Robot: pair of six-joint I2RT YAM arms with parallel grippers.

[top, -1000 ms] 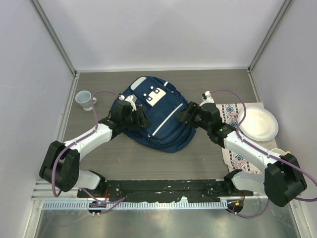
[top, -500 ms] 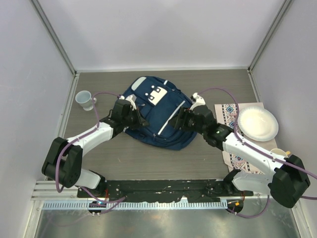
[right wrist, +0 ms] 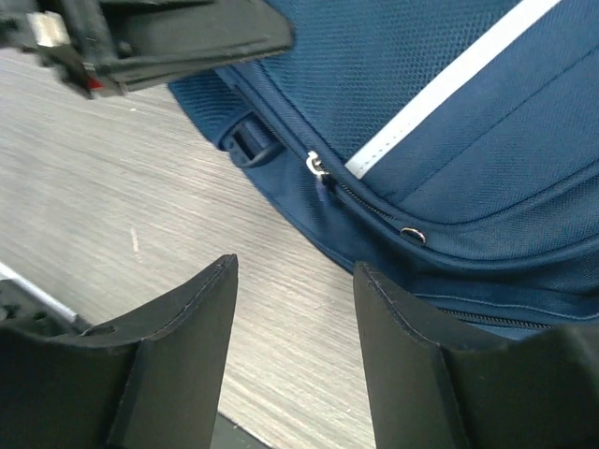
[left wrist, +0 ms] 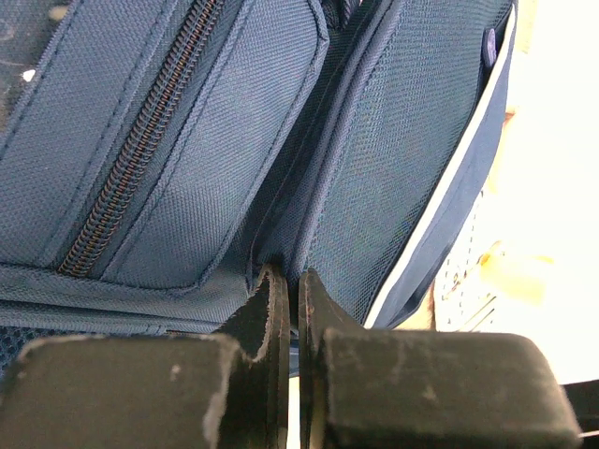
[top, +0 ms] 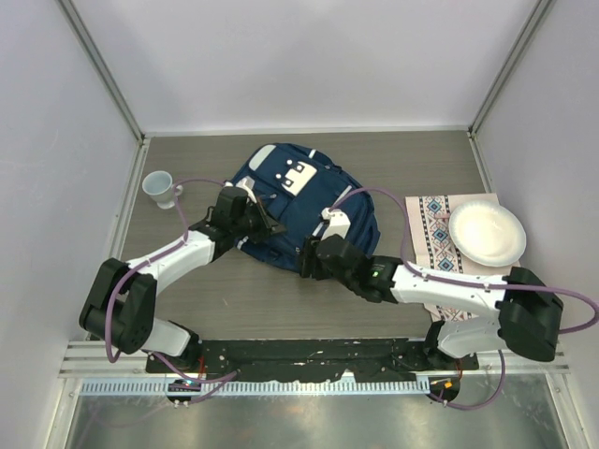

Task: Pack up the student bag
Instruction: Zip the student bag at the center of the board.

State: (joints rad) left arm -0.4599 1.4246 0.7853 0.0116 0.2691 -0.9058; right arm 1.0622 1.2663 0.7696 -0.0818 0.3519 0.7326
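Observation:
The student bag (top: 301, 196) is navy blue with thin white stripes and a white patch, and it lies flat in the middle of the table. My left gripper (top: 270, 224) is at the bag's left side, shut on a fold of its fabric. In the left wrist view the gripper (left wrist: 290, 282) pinches the seam between two pockets, beside a closed zipper (left wrist: 131, 168). My right gripper (top: 307, 265) hovers open over the tabletop at the bag's near edge. In the right wrist view the gripper (right wrist: 295, 271) is empty. A zipper pull (right wrist: 319, 170) sits just ahead of it.
A white cup (top: 160, 187) stands at the far left. At the right a white plate (top: 487, 234) rests on a patterned cloth (top: 432, 220). The right arm lies low across the table in front of the bag. Grey walls close in three sides.
The left gripper closed on the bag's fabric and has held since. The right arm swung left and toward me, from the bag's right side to its near edge, with its jaws narrowing slightly.

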